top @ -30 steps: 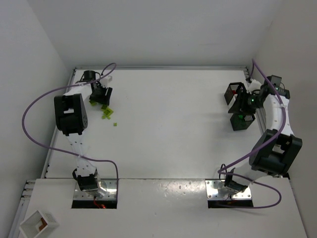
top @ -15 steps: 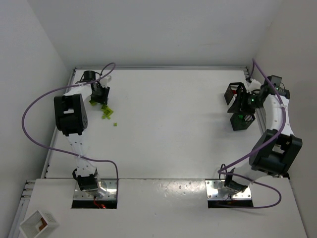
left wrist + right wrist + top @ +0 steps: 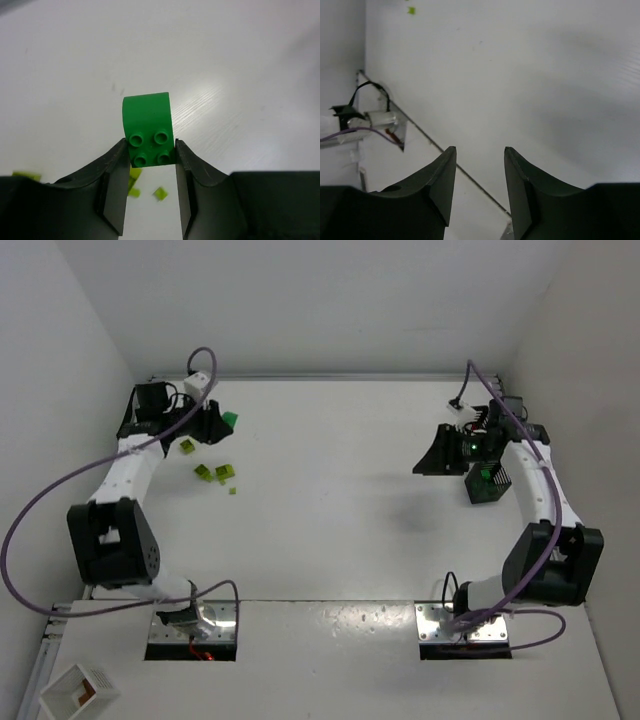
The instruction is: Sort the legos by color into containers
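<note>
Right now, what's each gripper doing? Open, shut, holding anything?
Left gripper: shut on a bright green lego.
Right gripper: open, holding nothing.

Left arm (image 3: 128,468): white tubular links, bulky black joint housings (image 3: 110,545), smaller black wrist section. A white connector block (image 3: 199,384) is mounted at the wrist. Purple cable (image 3: 237,592) runs from base to wrist in a wide loose loop. Right arm (image 3: 548,495): same build, white links, black housings, its own purple cable. One green light (image 3: 472,447) glows at its wrist. Each base is bolted to a bare metal plate (image 3: 437,620) with small screw heads. Left tool (image 3: 150,148) and right tool (image 3: 480,154): matte black throughout. The fingers (image 3: 439,186) are broad at the root and curve to narrow tips, with flat, grey-lit inner faces.
</note>
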You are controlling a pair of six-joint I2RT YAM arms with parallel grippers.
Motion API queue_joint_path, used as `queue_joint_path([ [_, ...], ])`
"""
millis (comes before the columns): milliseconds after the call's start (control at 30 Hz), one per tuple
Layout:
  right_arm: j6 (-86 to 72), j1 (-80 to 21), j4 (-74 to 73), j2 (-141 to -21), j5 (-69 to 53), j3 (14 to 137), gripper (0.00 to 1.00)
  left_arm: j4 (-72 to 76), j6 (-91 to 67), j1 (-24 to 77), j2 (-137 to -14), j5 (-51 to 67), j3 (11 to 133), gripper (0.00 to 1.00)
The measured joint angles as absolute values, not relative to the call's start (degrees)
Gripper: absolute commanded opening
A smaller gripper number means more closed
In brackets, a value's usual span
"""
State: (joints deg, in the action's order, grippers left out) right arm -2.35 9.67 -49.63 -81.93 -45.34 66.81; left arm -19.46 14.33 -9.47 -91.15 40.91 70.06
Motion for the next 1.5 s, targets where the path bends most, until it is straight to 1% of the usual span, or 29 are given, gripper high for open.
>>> queue_joint_path([
  [133,-5.32,5.34,-49.43,-85.95,-50.81,69.34,0.46,-16.03,11.51,-1.74,-78.54,45.19,65.14,0.18],
  [200,-7.03,3.18,-49.23,-89.36,-53.34,72.29,0.46,-15.27,10.17,3.18,-74.0,45.41,62.35,0.18],
  [233,-7.88,2.07,-48.64,-91.09,-54.78,73.84,0.47,-15.0,9.61,6.07,-72.23,45.12,60.99,0.18],
  [367,-11.4,-2.37,-45.71,-95.33,-58.76,77.69,0.48,-14.85,7.81,17.02,-69.01,42.04,58.04,0.18],
  [500,-13.87,-6.63,-43.94,-96.47,-60.69,78.46,0.56,-14.9,6.52,24.53,-69.08,39.35,57.45,0.18],
  [867,-16.58,-13.56,-42.26,-100.31,-63.22,81.87,0.6,-14.66,5.52,33.39,-73.87,36.47,57.47,0.18],
  [1233,-17.65,-19.9,-41.1,-103.07,-63.51,82.5,0.63,-14.74,5.82,34.87,-74.74,35.24,58.98,0.18],
  [1400,-18.31,-22.28,-40.14,-103.55,-63.86,82.41,0.63,-14.94,6.39,36.42,-75.31,34.72,59.09,0.18],
  [1500,-18.48,-23.53,-39.75,-104.12,-64.1,82.39,0.59,-14.98,6.5,36.71,-75.66,34.28,59.09,0.18],
])
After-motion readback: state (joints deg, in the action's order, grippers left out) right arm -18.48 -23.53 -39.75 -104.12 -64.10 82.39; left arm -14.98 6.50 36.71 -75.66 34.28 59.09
